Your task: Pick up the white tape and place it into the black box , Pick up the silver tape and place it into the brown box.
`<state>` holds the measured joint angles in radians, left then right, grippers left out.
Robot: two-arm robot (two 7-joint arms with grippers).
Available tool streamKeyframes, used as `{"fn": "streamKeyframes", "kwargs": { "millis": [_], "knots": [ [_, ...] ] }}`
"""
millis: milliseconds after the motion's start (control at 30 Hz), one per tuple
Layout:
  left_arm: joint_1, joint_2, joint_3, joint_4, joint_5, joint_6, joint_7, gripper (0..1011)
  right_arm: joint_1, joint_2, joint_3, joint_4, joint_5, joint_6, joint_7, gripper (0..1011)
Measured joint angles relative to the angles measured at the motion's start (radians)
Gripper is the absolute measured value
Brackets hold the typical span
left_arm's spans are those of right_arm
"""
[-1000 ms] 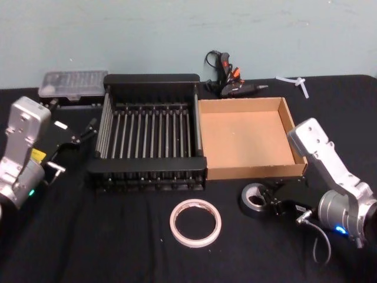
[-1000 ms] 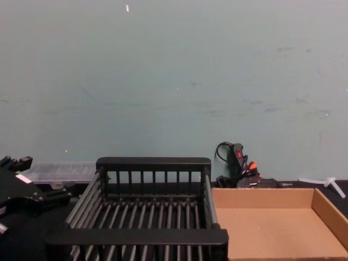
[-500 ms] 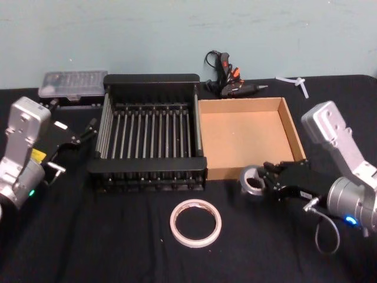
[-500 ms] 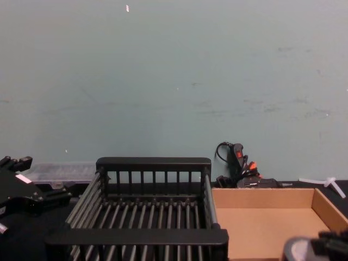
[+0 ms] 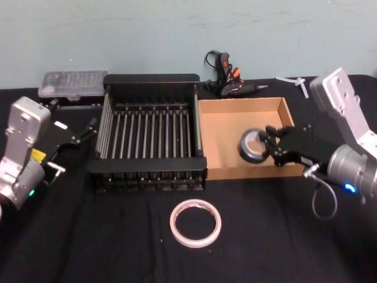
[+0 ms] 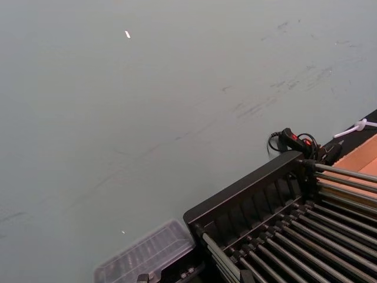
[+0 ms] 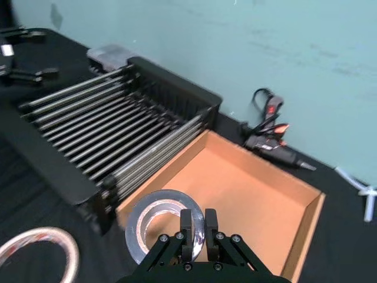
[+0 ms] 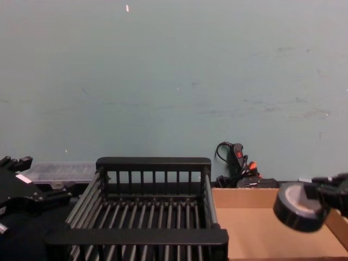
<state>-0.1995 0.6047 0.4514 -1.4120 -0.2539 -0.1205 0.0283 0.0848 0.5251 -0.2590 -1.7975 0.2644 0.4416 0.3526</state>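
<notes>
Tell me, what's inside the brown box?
The brown box looks bare inside. The right gripper holds the silver tape in the air above it, hiding a bit of the floor.

You're looking at the black box (image 5: 150, 132) sitting left of the brown box (image 5: 235, 138), the two touching side by side. The silver tape (image 5: 252, 145) is hanging above the brown box's front half, in the right gripper (image 5: 272, 145). The white tape (image 5: 195, 223) is lying in front of both boxes. The left gripper (image 5: 82, 134) is waiting left of the black box.
</notes>
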Motion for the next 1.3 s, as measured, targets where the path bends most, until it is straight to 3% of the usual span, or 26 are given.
{"fn": "streamKeyframes", "kwargs": {
  "millis": [467, 767, 1033, 1300],
  "knots": [
    [0.000, 0.000, 0.000, 0.000, 0.000, 0.000, 0.000, 1001, 0.167, -0.061, -0.052, 0.183, -0.076, -0.040, -0.012, 132],
    [0.000, 0.000, 0.000, 0.000, 0.000, 0.000, 0.000, 1001, 0.264, -0.124, -0.082, 0.338, -0.131, -0.070, -0.018, 132],
    [0.000, 0.000, 0.000, 0.000, 0.000, 0.000, 0.000, 1001, 0.318, -0.171, -0.095, 0.462, -0.169, -0.083, -0.021, 132],
    [0.000, 0.000, 0.000, 0.000, 0.000, 0.000, 0.000, 1001, 0.336, -0.201, -0.092, 0.531, -0.189, -0.081, -0.024, 132]
  ]
}}
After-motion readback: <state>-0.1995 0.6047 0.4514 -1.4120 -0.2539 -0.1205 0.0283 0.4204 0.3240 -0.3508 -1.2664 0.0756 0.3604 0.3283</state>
